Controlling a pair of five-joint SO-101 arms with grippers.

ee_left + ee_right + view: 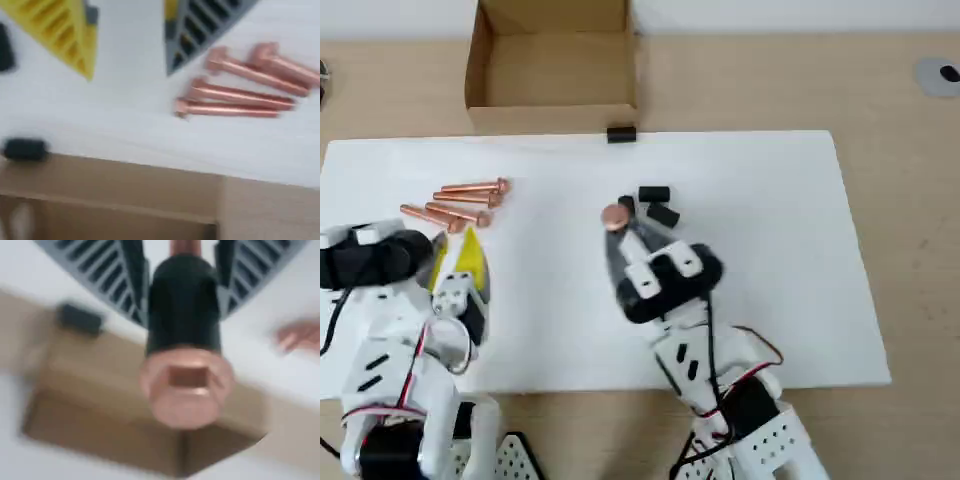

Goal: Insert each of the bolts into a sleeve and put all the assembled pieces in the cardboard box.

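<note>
Right tool [623, 232] gripping black-sleeved copper bolt [185, 385]; left tool [460, 255] spread, well apart. 4 loose copper metal bolts [460, 205]; 4 loose black cylindrical sleeves [653, 194], 1 at white mat [770, 300] edge.

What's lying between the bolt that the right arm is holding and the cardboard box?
One loose black sleeve, at the white mat's far edge just before the cardboard box; otherwise bare mat past the held bolt. The high view shows it.

The cardboard box [552, 118] is sitting at the desk's [900, 180] back, behind a sheet [770, 300]. One sleeve [621, 134] is lying at the sheet's far edge, just before the box. Four bolts [460, 203] are lying on the sheet's left, behind the left arm's jaws. Three sleeves [653, 194] are lying mid-sheet, just right of a sleeved bolt [616, 215] sitting in the right arm's jaws.
</note>
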